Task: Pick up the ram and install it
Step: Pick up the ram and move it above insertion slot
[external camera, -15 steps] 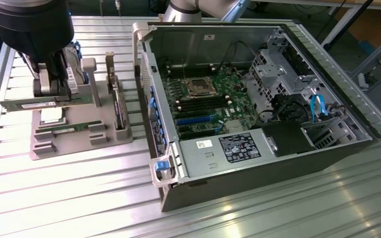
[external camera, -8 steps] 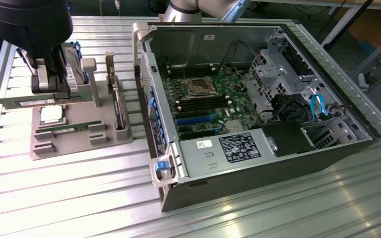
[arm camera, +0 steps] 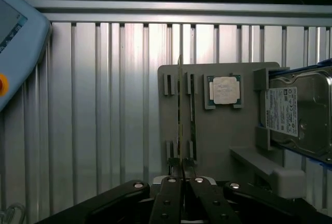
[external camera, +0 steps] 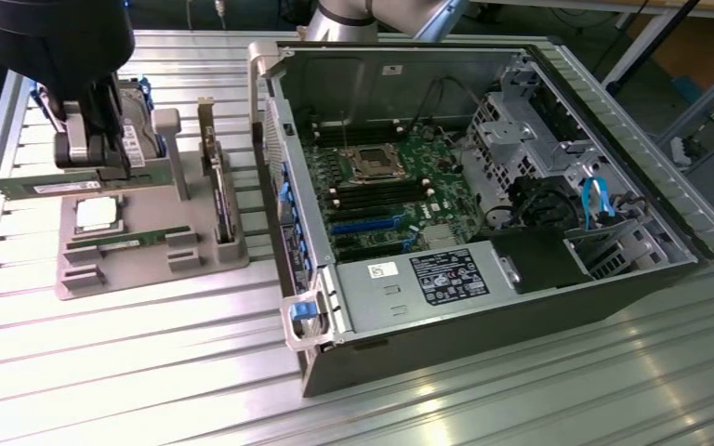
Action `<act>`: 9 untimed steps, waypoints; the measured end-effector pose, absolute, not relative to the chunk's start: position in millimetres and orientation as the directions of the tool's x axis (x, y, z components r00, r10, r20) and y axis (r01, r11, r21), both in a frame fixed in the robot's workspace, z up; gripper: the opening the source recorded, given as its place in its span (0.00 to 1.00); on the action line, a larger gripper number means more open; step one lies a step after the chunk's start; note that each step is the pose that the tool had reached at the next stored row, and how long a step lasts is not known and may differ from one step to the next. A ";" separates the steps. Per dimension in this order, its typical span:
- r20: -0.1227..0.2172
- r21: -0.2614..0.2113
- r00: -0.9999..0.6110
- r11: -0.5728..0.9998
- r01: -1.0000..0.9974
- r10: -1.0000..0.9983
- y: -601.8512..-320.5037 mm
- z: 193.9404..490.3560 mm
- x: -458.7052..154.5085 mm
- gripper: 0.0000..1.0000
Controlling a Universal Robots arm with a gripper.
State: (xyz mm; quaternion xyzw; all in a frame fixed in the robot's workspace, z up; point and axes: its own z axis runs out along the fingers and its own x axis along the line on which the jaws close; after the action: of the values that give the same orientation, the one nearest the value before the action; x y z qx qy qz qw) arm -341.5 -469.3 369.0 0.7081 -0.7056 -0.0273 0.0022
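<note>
One claw (arm camera: 181,169) nearly closed, pinching the ram (arm camera: 179,105), over grey holder (arm camera: 223,136)

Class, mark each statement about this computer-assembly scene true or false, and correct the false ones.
1. The claw is shut on the long, thin green RAM stick. True.
2. The small square silver-topped CPU chip sits in the motherboard socket. False: it lies on the grey plastic holder tray.
3. The black metal computer case lies with its side open. True.
4. The silver hard drive is mounted inside the case. False: it rests on the tray.
</note>
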 end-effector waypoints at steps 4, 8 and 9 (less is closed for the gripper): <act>-0.036 0.042 0.003 -0.004 -0.999 -0.999 -469.3 373.7 -341.3 0.12; -0.035 0.042 0.003 -0.004 -0.999 -0.999 -469.3 377.6 -341.1 0.12; -0.035 0.042 0.003 -0.004 -0.999 -0.999 -469.3 378.8 -341.1 0.12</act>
State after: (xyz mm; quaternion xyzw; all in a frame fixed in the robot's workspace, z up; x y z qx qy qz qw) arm -341.1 -469.3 378.8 0.7081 -0.7056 -0.0273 0.0023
